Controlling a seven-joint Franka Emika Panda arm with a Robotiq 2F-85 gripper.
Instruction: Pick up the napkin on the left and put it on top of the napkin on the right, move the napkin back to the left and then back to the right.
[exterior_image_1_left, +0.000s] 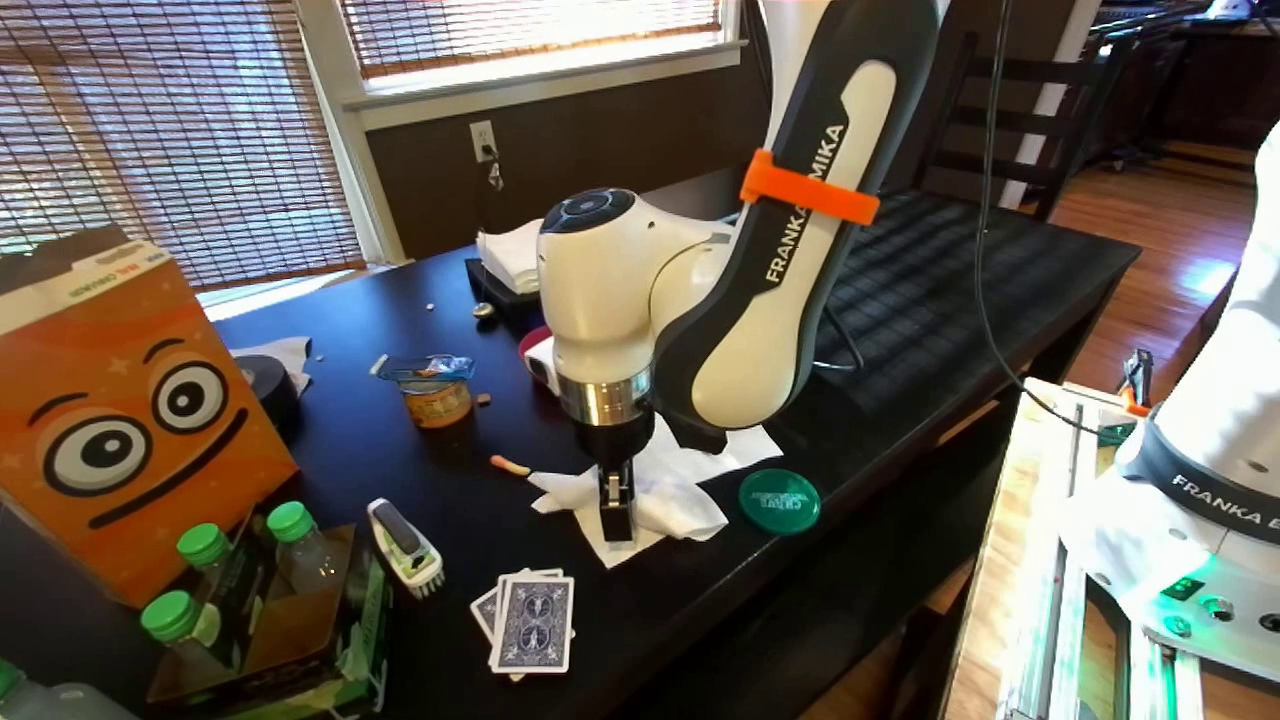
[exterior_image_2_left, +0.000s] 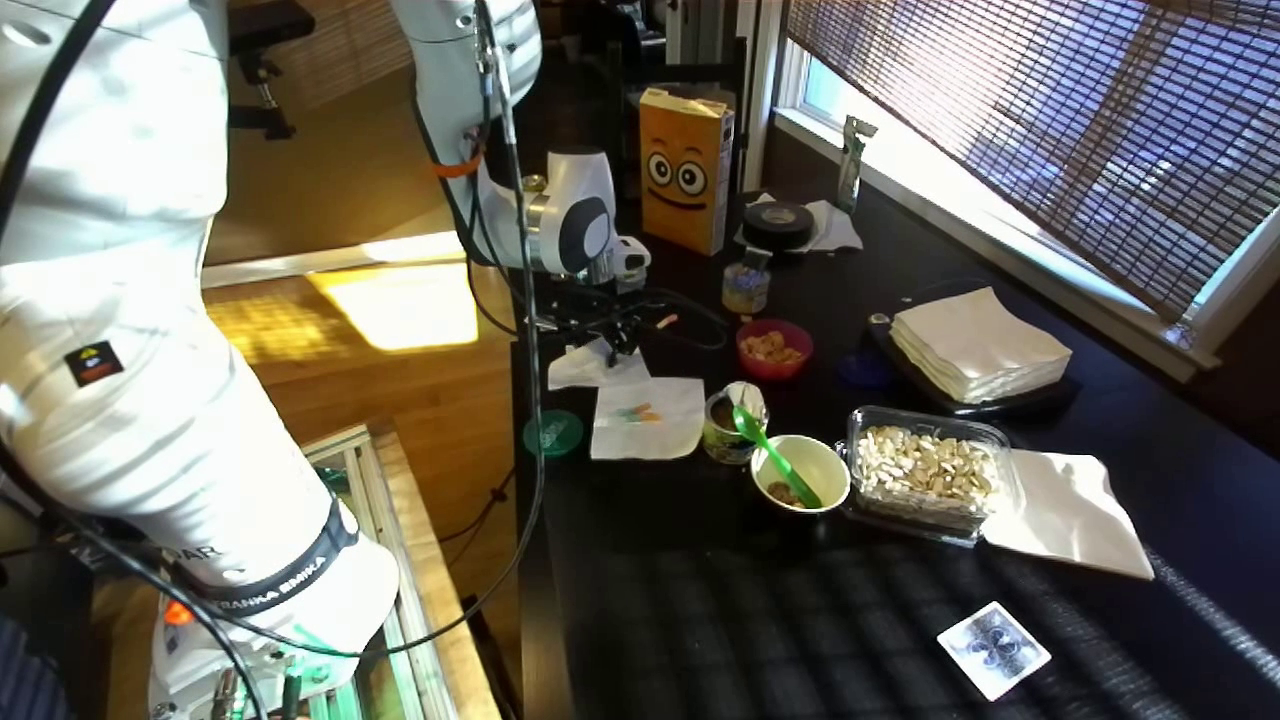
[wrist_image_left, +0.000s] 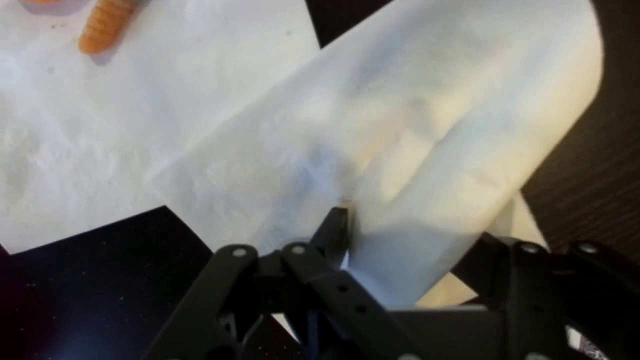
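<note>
In an exterior view the hand (exterior_image_1_left: 617, 524) is pointing straight down at the left napkin (exterior_image_1_left: 690, 510), probably because thin paper is calling for a pinch from above; seen side-on, it is not revealing its spread there. A lid (exterior_image_1_left: 780, 502) is lying just beside the paper, where a dragged corner could be catching on it. In an exterior view the right napkin (exterior_image_2_left: 662, 441) is lying flat on the desk (exterior_image_2_left: 700, 620), with candies (exterior_image_2_left: 641, 412) (gummies, by the look of them) resting on it and perhaps weighing it down; the left napkin is lying next to it, beneath the hand. In the wrist view the fingers (wrist_image_left: 334, 232) are standing partly apart, a loose fold of the left napkin is bulging between them, and no firm grip is showing; that fold is seemingly giving them something to close on. One end of the left napkin is lapping over the right napkin's edge, so the stacking is looking unfinished, though which leg of the back-and-forth is happening, I am not able to tell.
</note>
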